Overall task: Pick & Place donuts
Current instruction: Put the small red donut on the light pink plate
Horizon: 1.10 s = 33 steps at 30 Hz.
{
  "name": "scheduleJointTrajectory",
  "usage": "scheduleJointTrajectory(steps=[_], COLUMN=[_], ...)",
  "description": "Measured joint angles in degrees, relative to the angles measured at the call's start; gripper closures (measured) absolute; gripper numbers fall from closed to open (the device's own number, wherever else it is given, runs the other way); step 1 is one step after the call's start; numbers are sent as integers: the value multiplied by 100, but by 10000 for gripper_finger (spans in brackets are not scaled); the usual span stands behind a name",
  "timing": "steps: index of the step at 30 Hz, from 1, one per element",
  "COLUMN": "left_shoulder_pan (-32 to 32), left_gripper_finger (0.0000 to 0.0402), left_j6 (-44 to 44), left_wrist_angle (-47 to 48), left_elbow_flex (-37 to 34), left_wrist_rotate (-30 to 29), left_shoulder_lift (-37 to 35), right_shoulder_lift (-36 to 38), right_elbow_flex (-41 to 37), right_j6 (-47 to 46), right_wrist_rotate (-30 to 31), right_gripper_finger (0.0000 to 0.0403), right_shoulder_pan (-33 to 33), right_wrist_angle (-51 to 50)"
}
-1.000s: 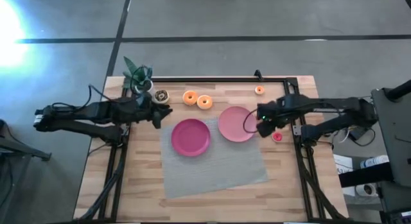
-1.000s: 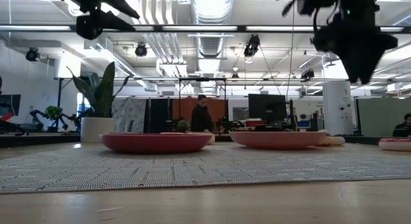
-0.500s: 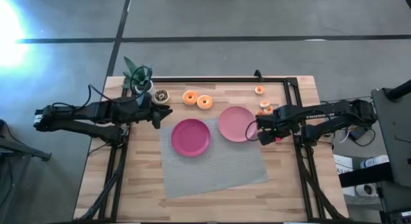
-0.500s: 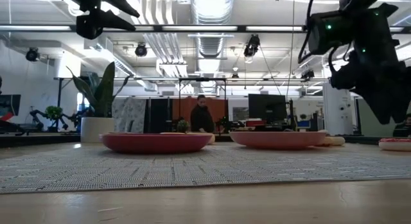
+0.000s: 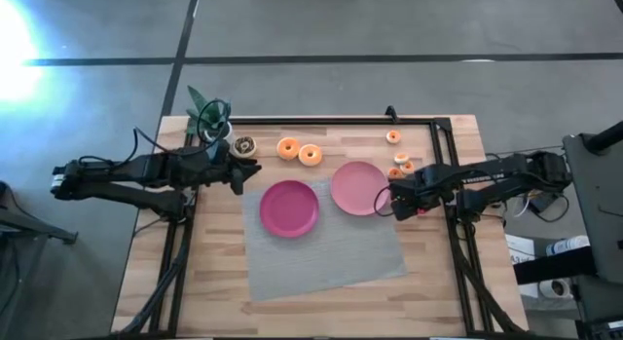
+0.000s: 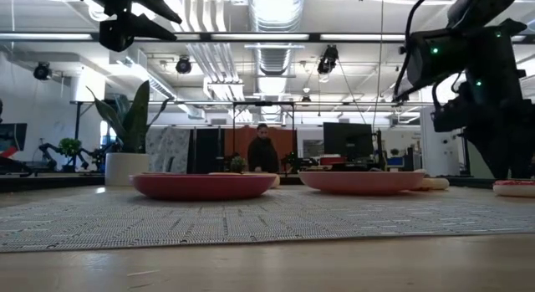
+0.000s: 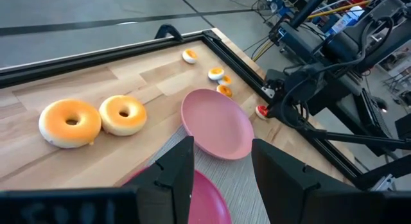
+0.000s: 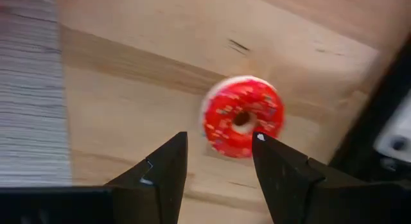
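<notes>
A small red donut (image 8: 243, 116) with sprinkles lies flat on the wood near the table's right edge. My right gripper (image 8: 218, 139) points down just above it, open, its fingertips toward one side of the ring and touching nothing. Two orange donuts (image 5: 288, 148) (image 5: 311, 155) and a dark one (image 5: 243, 144) lie at the far side. Four tiny donuts (image 5: 393, 136) (image 5: 401, 159) (image 5: 401, 170) lie at the far right. My left gripper (image 7: 221, 147) hangs open in the air over the far left (image 5: 255, 170).
A magenta plate (image 5: 289, 207) and a pink plate (image 5: 358, 188) rest on a grey mat (image 5: 321, 257) mid-table. A potted plant (image 5: 207, 113) stands at the far left corner. A black frame rail (image 5: 450, 174) runs just right of the red donut.
My right gripper has come down toward the red donut by the table's right edge, and its wrist has rolled a little. It stays open. Nothing on the table has moved.
</notes>
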<state>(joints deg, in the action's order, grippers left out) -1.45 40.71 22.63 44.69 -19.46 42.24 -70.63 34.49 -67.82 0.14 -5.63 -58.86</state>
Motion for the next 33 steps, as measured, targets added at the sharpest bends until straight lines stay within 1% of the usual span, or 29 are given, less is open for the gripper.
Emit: scheduleJointTrajectory(steps=[6,13,17,21,22,24,30,33], left_shoulder_pan=[0,0,0,-2,-2,-2,-4,-4], left_gripper_finger=[272,272,272,272,272,272,272,272], left_j6=[0,2,2,2,2,1,-117,-118], left_wrist_angle=[2,-2,-15,-28,-33,-35,-148,-211], left_elbow_flex=[0,0,0,0,0,0,0,0], left_wrist_rotate=[0,0,-9,-11,-11,-11,-13,-13], left_shoulder_lift=[-2,-2,-2,-2,-2,-2,-2,-4], right_shoulder_lift=[-5,-108,-94,-100,-109,-114,-111,-232], right_elbow_flex=[-266,-500,-550,-516,-475,-289,613,1066], right_j6=[-75,-148,-10,327,410,596,1566,2021], right_wrist_rotate=[4,15,72,96,158,359,439,465], right_gripper_finger=[245,274,310,365,379,387,390,391], right_shoulder_pan=[0,0,0,0,1,-4,-2,-72], right_wrist_angle=[528,749,828,946,967,1051,1051,1077])
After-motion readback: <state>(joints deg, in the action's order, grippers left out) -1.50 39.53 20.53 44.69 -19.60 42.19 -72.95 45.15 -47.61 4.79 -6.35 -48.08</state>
